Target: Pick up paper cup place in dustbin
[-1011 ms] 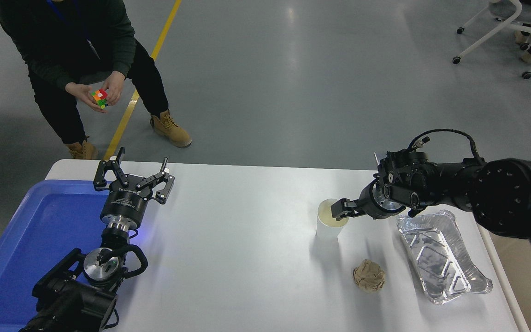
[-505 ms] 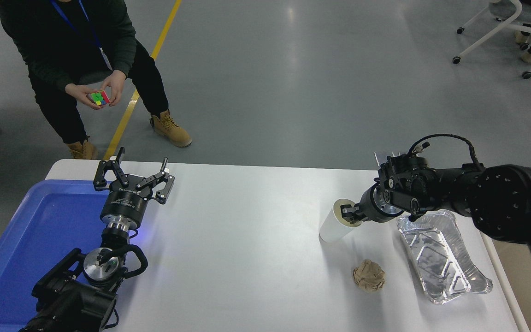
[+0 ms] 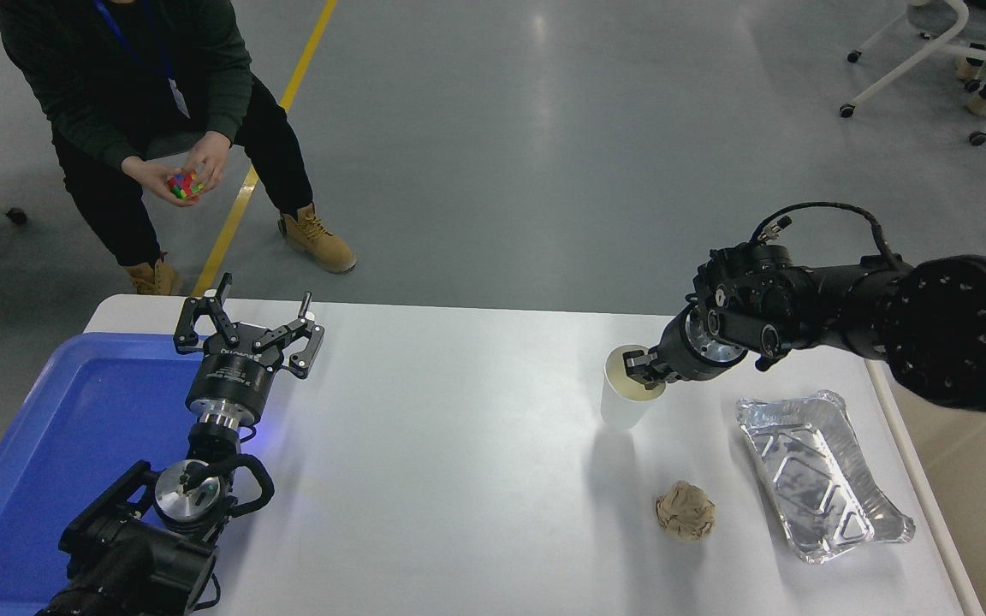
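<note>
The white paper cup (image 3: 626, 402) hangs upright a little above the table at right of centre, its shadow on the table below. My right gripper (image 3: 643, 370) comes in from the right edge and is shut on the cup's near rim, one finger inside the cup. My left gripper (image 3: 246, 329) is open and parked at the lower left, beside the blue tray. A beige surface (image 3: 964, 505) beyond the table's right edge may be the dustbin; I cannot tell.
A crumpled brown paper ball (image 3: 685, 511) and a silver foil tray (image 3: 820, 475) lie at the right front. A blue plastic tray (image 3: 56, 445) sits at the left. A person (image 3: 142, 94) sits beyond the far edge, handling a coloured cube.
My right gripper closed on the cup's rim, tilted it, then lifted it off the table and carried it slightly right and away; the cup is upright again.
</note>
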